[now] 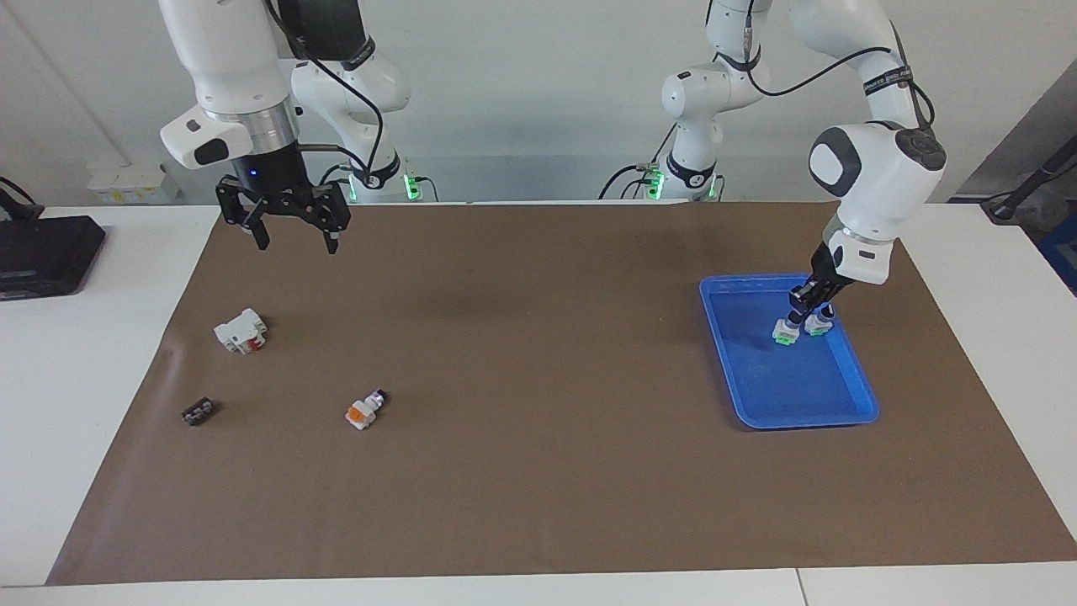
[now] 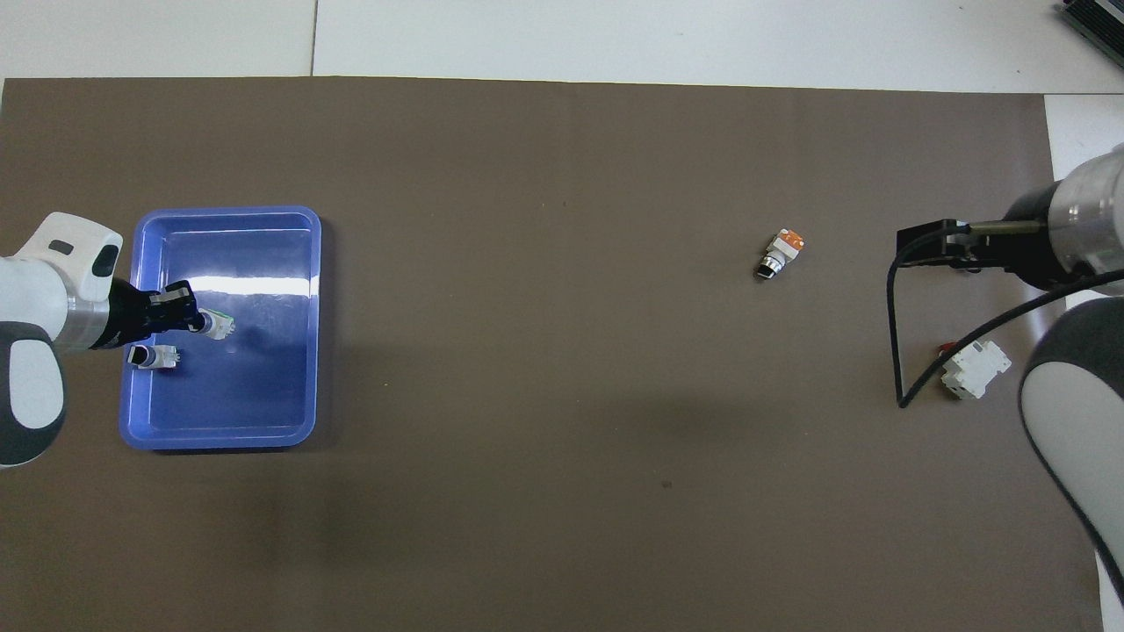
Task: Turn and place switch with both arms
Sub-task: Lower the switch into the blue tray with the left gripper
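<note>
An orange-ended switch (image 1: 366, 409) with a white body and black tip lies on the brown mat toward the right arm's end; it also shows in the overhead view (image 2: 780, 253). My right gripper (image 1: 290, 227) hangs open and empty in the air over the mat's edge nearest the robots, apart from that switch. My left gripper (image 1: 798, 310) is down in the blue tray (image 1: 791, 418), shut on the top of a white switch with a green end (image 1: 786, 332) that hangs above the tray floor. A second alike switch (image 1: 817, 325) stands beside it. The overhead view shows the left gripper (image 2: 195, 320) and both tray switches.
A larger white block with a red part (image 1: 241, 330) and a small black piece (image 1: 198, 411) lie on the mat near the right arm's end. A black device (image 1: 46, 252) sits on the white table beside the mat. Slim arms with green-lit bases (image 1: 690, 177) stand at the back.
</note>
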`<state>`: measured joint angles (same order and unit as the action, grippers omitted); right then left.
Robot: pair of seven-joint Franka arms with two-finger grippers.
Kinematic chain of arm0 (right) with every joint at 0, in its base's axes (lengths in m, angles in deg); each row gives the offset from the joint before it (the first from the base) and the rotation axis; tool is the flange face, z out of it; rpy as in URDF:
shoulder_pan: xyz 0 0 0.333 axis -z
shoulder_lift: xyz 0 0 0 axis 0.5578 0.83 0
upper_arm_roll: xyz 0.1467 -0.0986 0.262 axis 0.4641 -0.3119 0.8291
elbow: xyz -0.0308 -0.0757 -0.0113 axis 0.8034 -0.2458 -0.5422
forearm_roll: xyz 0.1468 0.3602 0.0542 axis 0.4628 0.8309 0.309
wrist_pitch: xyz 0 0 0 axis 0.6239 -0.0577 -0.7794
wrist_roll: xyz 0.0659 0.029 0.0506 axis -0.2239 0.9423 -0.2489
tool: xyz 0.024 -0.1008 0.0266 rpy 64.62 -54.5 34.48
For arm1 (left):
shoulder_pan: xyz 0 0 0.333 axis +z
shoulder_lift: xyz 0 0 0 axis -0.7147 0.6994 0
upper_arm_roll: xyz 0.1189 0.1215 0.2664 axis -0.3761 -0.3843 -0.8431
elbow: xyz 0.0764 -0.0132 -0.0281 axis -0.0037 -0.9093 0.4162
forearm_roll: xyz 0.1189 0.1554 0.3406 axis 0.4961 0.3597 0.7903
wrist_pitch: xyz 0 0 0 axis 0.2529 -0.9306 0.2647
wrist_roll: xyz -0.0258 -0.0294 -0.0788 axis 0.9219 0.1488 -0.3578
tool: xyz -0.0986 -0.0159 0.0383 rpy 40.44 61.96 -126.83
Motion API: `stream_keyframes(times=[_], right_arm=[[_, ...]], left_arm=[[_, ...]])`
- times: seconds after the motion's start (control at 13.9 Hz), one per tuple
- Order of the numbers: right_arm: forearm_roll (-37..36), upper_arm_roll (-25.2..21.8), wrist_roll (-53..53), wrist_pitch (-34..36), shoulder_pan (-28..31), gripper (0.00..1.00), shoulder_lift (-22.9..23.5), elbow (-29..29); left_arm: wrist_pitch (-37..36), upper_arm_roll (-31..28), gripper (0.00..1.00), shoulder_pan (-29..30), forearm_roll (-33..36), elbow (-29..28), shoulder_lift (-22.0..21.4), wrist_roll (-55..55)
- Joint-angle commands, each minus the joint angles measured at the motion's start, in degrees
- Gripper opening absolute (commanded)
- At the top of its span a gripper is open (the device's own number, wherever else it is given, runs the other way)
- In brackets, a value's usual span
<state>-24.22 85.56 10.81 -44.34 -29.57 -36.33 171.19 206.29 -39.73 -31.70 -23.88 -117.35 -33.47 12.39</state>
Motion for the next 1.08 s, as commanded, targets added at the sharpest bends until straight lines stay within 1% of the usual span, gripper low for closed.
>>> stream_keyframes(times=[0.0, 0.07, 0.14, 0.22, 0.43, 0.65, 0.79, 0.86, 0.93, 1.01], right_arm=[[0.1, -2.6, 1.7, 2.6, -1.0, 1.0, -1.8, 0.4], [0.3, -5.3, 1.9, 2.5, -3.9, 1.0, -1.7, 0.5], [0.1, -7.0, 2.9, 2.4, -5.9, 1.0, -1.3, -0.3], [0.3, -7.7, 4.0, 2.6, -6.3, 1.0, -1.1, -0.4], [-0.3, -8.4, 5.4, 4.0, -5.7, 1.0, -1.1, -1.1], [0.1, -8.4, 5.2, 4.0, -5.7, 1.0, -1.6, -0.1], [0.1, -8.4, 5.4, 4.0, -5.7, 1.0, -1.6, -0.4], [0.1, -8.4, 5.5, 5.2, -5.7, 1.0, -1.6, -0.9], [0.2, -8.4, 5.6, 8.2, -5.7, 1.0, -1.4, -1.8], [0.3, -8.5, 5.9, 9.8, -5.3, 1.0, -1.3, -2.4]], left_arm=[[-1.2, 0.4, 0.0, 1.0, 1.2, -1.3, -0.8, -9.8], [-1.2, 0.4, 0.0, 1.5, 1.2, -1.6, -0.7, -12.8], [-1.3, 0.5, 0.0, 1.8, 1.2, -1.8, -0.7, -15.2], [-1.2, 0.5, 0.0, 1.8, 1.2, -2.3, -0.7, -17.3], [-1.2, 0.5, 0.0, 1.8, 1.2, -2.9, -0.7, -24.9], [-0.7, 0.5, 0.0, 1.5, 1.2, -2.9, 0.8, -26.0], [-0.6, 0.5, 0.0, 1.7, 1.2, -2.9, 1.5, -27.0], [-0.6, 0.5, 0.0, 1.7, 1.2, -2.9, 1.6, -27.2], [-0.6, 0.5, 0.0, 1.5, 1.2, -2.8, 1.6, -27.1], [-0.8, 0.5, 0.0, 1.4, 1.2, -2.2, 1.8, -27.0]])
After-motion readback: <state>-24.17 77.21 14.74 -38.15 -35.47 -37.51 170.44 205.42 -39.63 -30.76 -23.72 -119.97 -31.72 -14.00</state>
